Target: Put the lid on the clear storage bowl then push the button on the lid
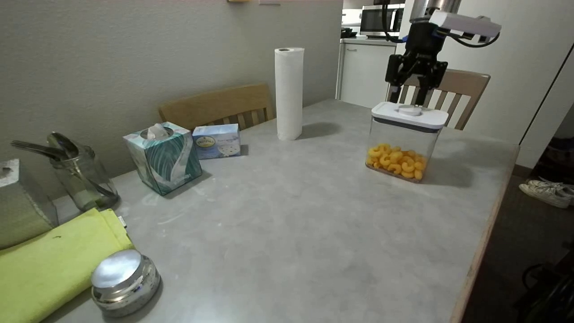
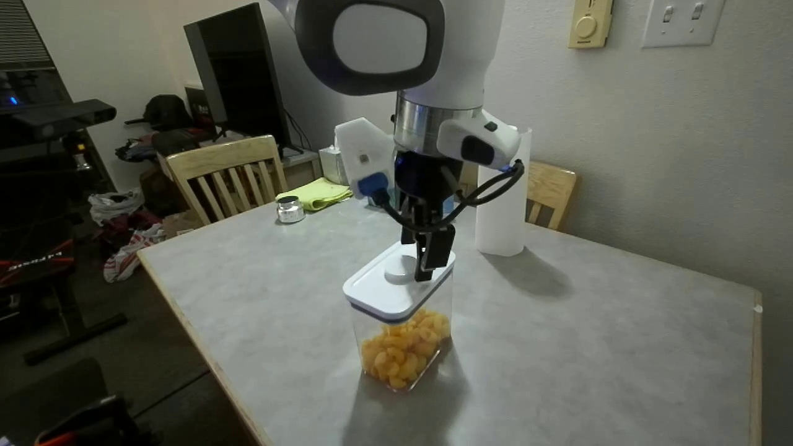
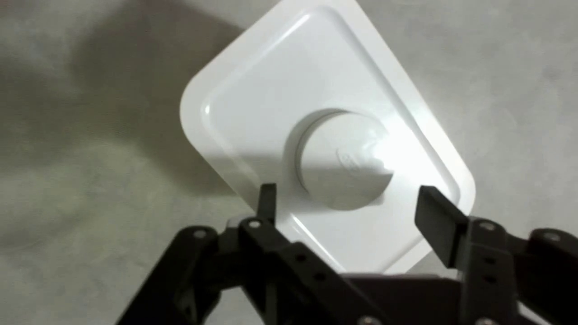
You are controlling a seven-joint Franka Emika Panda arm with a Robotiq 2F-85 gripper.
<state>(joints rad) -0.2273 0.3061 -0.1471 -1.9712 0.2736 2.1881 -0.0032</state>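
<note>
Gripper [image 3: 346, 187] is spread wide, pinching nothing; in the wrist view its fingers [image 3: 435, 221] show either side of the button [image 3: 345, 158], contact can't be told. Spread like that, a straight descent may land on the lid [image 3: 253, 99] and miss the button, which stands raised, probably unpressed. Off-centre push could tip the clear storage bowl [image 1: 401, 137], lid on top, pasta [image 1: 397, 161] inside, right side of the table [image 1: 314, 215] in an exterior view.

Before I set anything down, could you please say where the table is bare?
Bare table stretches between the shiny metal jar and the clear storage bowl, and between that bowl and the paper towel roll. It is crowded around the tissue box, tea box and glass jar, and above the lid, at the gripper.
</note>
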